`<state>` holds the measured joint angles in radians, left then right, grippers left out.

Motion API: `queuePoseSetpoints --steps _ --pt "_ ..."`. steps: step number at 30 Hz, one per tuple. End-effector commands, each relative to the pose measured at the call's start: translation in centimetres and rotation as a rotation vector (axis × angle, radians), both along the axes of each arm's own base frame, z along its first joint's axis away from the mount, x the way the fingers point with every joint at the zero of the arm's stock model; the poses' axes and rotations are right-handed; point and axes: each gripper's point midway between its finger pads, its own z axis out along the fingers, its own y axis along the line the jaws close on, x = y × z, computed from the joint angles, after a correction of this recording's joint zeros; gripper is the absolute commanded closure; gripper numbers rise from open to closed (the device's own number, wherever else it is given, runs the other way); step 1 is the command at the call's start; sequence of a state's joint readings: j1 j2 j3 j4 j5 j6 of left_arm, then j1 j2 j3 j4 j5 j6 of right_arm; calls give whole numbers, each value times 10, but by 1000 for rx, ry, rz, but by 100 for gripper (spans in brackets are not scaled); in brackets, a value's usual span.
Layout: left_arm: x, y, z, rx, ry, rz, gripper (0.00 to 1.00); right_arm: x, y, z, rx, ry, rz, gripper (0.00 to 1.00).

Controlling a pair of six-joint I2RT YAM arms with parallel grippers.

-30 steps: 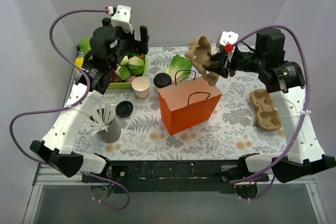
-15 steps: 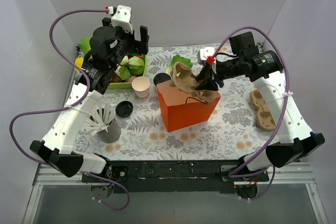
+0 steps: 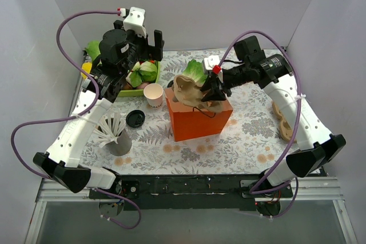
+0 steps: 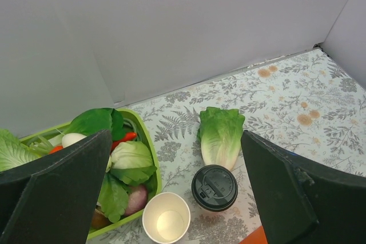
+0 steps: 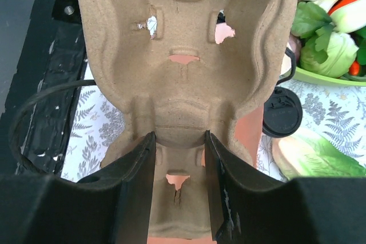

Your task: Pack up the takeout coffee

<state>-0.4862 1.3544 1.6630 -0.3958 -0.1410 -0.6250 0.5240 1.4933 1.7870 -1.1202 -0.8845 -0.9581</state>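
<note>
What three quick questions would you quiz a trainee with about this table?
1. True or false: the right claw grips a cardboard cup carrier over the orange bag.
2. What stands right next to the lidded coffee cup? A: an open paper cup. B: a glass bottle. C: a metal spoon.
3. Fill in: the left claw is empty and its fingers are ___.

Key: 1 true; 2 A; 3 open.

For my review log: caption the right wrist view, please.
Right gripper holds a pulp cup carrier over the orange bag, lidded takeout coffee beside it.
</note>
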Motion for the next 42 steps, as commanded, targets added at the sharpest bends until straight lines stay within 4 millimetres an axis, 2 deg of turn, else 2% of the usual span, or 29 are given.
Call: queuePoseSetpoints --steps 1,8,12,20,26,31,34,39,42 --pt "-3 -1 -7 17 17 -20 2 7 12 30 110 -47 -17 99" --pt "-1 -7 -12 13 33 -43 2 13 12 49 155 -137 -43 99" --pt "0 -10 -14 12 40 -50 2 16 12 49 162 -155 -58 99" --pt "0 -12 -15 8 47 -62 2 30 18 19 131 -110 -79 99" --pt "-1 -13 -16 13 50 -68 2 37 24 12 146 -92 -79 99" --pt "-2 -11 -17 18 49 -66 2 29 20 -3 93 -104 -29 99" --pt "-2 -11 -19 19 51 -66 2 22 11 -20 26 -92 -12 99" --pt "-2 -14 -23 18 61 -73 2 15 -2 -48 -84 -16 -29 99" --pt "-2 -15 -26 13 70 -80 2 15 -5 -56 -143 3 -49 99"
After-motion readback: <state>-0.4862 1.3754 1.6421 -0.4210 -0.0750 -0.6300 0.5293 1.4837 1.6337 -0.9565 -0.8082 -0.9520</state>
